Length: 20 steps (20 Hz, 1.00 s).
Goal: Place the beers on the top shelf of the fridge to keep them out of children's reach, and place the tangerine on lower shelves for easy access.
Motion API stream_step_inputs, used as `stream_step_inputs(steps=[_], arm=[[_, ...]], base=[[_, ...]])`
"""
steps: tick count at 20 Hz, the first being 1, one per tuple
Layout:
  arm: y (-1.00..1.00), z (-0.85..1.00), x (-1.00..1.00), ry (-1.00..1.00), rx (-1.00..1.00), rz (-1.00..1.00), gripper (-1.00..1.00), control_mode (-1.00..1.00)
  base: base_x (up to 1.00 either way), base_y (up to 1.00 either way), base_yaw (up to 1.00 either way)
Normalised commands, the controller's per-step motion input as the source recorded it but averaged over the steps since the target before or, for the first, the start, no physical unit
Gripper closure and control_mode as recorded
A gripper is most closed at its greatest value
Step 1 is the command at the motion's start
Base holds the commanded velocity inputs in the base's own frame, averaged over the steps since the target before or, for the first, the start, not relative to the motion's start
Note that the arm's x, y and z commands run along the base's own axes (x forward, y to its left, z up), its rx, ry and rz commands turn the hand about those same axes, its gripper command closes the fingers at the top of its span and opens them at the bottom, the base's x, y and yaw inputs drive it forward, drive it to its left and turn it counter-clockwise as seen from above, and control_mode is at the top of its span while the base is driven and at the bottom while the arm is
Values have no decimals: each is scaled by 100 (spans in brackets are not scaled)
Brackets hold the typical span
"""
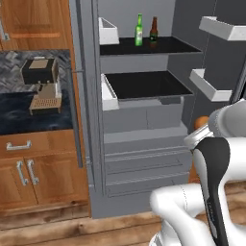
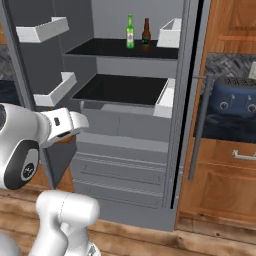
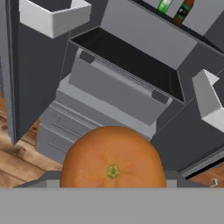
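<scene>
Tangerine gripped in hand; beers on top shelf, labels unreadable.

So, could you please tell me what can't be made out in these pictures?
- Gripper fingertips: hand view, hidden behind the tangerine.
- Tangerine: left base view, mostly covered by the arm.
- Beers' labels: both base views, too small to read.
- Bottle tops: hand view, cut off by the top edge.

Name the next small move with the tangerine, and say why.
Probably carry the tangerine, gripped in the hand, forward onto the lower shelf. Both beers already stand on the top shelf; that lower board is bare and the fridge is open.
</scene>
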Motion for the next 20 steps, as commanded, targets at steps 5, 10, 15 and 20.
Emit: stream_step_inputs(steps=[5, 10, 15, 20], arm=[[0, 0, 0, 0, 0, 0, 100, 100], [0, 0, 0, 0, 0, 0, 100, 100], [0, 0, 0, 0, 0, 0, 100, 100], [0, 0, 0, 0, 0, 0, 100, 100]], base=[[66, 0, -12], [63, 0, -12], [56, 2, -11], [53, 9, -10]])
